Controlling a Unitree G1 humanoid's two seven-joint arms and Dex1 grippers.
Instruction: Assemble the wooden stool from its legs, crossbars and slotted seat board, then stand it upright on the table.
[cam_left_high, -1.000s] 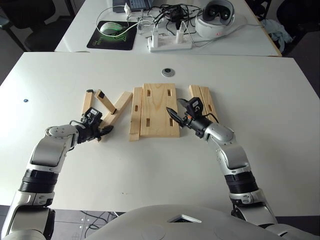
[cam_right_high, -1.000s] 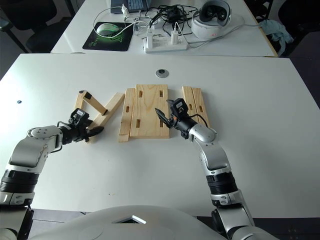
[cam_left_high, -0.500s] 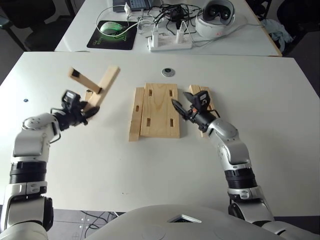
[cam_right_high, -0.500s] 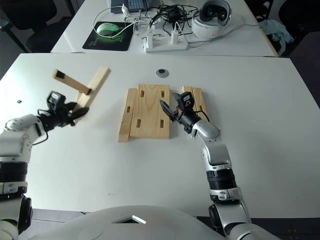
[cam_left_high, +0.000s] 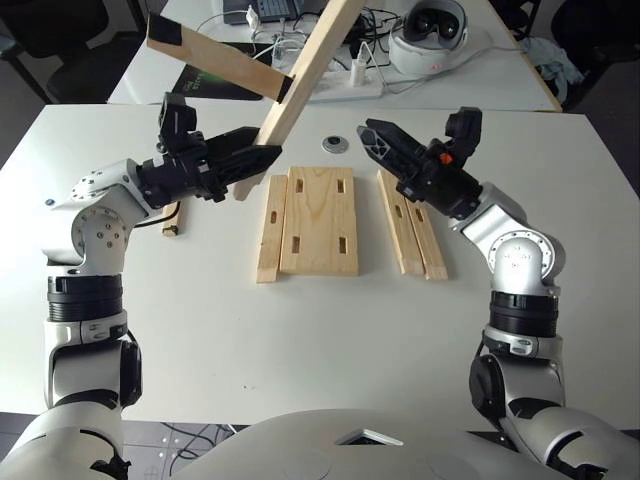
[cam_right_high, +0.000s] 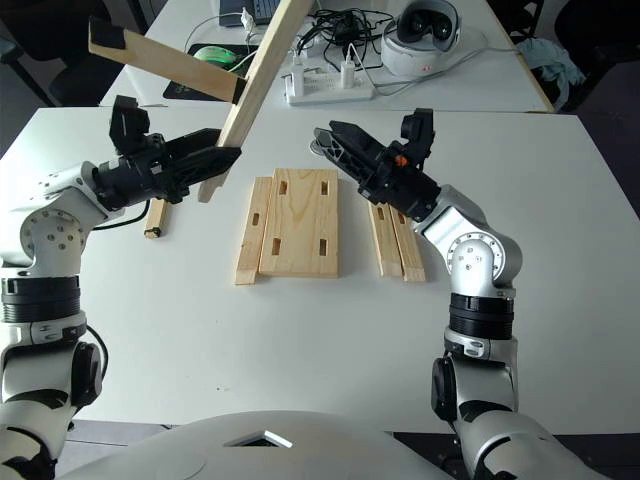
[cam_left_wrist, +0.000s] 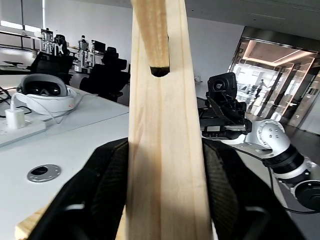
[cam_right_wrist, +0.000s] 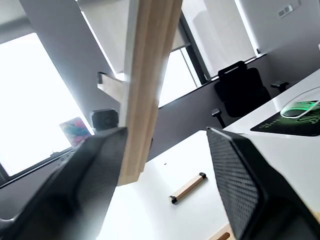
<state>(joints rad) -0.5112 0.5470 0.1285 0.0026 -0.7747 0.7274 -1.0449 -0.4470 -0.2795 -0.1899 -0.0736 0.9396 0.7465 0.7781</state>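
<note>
My left gripper is shut on a wooden leg and holds it tilted high above the table's left half. A crossbar sticks out of the leg's slot toward the left. Between the black fingers the leg stands. My right gripper hangs open in the air above the table, pointing at the leg and a little apart from it. The slotted seat board lies flat mid-table with one leg along its left edge. Two more wooden pieces lie to its right.
A short crossbar lies on the table under my left arm. A round metal grommet sits behind the seat board. The back table holds a power strip, cables, a headset and a mouse pad.
My left arm has lifted the leg with its crossbar higher and toward the middle. My right arm has risen from beside the seat board and now points at the leg.
</note>
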